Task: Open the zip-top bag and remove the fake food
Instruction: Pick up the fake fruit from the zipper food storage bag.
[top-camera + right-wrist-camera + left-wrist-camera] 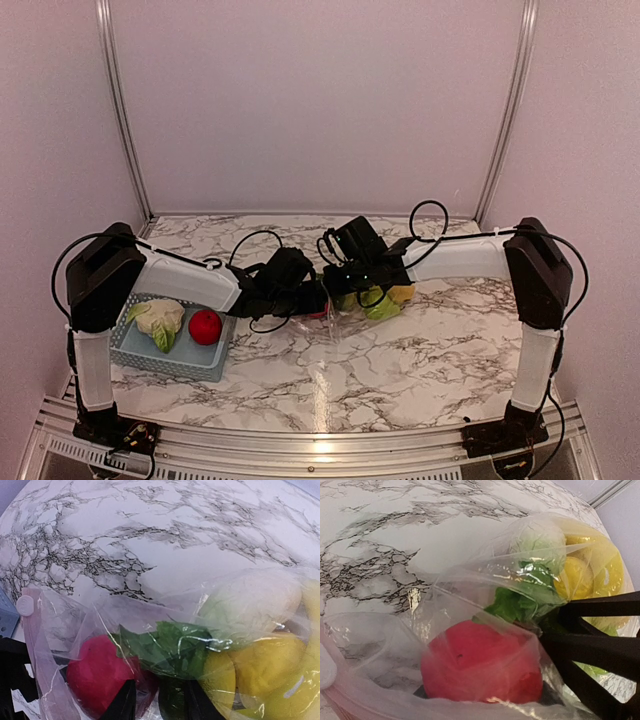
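Zip-top bag [335,322] of clear crinkly plastic lies on marble bench [430,350] in top view, left pincer [316,300] and right pincer [348,288] at it; the left one clenched or released, cannot tell. Left wrist: red toy apple [480,662] inside. Right wrist: yellow toy lemons [260,665] inside.

- Top external: high at the near edge, looking down across the marble table [420,370], distant.
- Both wrist views: close-up, sharing the zip-top bag [470,592] and red apple [480,665].

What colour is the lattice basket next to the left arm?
Light blue; the basket shows best in the top external view.
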Robot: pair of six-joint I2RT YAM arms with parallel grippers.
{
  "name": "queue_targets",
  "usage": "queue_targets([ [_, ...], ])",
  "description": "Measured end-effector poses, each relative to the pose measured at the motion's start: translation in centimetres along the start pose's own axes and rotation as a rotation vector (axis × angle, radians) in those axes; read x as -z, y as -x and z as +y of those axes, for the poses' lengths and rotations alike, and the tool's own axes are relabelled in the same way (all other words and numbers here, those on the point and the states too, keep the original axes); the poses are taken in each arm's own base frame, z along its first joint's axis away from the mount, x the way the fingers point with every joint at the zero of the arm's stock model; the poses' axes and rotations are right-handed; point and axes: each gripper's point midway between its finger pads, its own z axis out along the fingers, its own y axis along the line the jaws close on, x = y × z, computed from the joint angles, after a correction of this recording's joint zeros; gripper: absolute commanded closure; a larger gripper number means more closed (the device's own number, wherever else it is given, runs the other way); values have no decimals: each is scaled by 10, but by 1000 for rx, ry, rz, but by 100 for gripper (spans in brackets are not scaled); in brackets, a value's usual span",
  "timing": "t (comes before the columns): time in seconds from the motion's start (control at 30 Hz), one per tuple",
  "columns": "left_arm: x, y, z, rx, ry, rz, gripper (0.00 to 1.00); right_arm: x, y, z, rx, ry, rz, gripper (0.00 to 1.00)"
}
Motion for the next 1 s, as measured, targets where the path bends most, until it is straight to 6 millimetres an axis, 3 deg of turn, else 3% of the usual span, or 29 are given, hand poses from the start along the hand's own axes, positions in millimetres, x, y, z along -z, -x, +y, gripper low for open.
queue_targets([
  [0.23,4,1,0,-18,1,2,54,2,0,0,-7,1,-4,63],
  [1.0,92,6,-6,-16,-111,18,52,7,0,-4,-49,32,-9,62],
])
